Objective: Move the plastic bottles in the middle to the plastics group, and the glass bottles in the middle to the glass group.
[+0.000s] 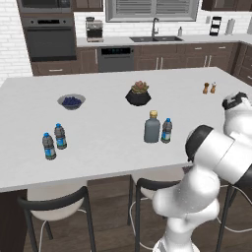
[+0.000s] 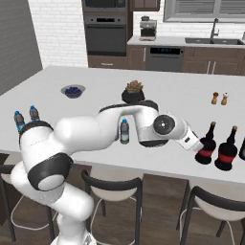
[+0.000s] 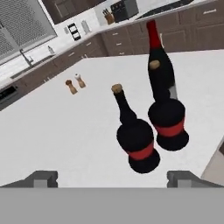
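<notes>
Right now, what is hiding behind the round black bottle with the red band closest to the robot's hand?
Behind the nearest dark bottle stands a second dark bottle like it, and past that a taller red-topped bottle. Its lower part is covered, so its base cannot be seen.

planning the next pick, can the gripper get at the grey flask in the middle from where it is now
Probably yes. The gripper is open beside the dark glass bottles; bare counter lies around the grey flask, though a water bottle stands close beside it.

White glossy arm, rounded bulky links, dark grey joint bands, small dark fingers.
</notes>
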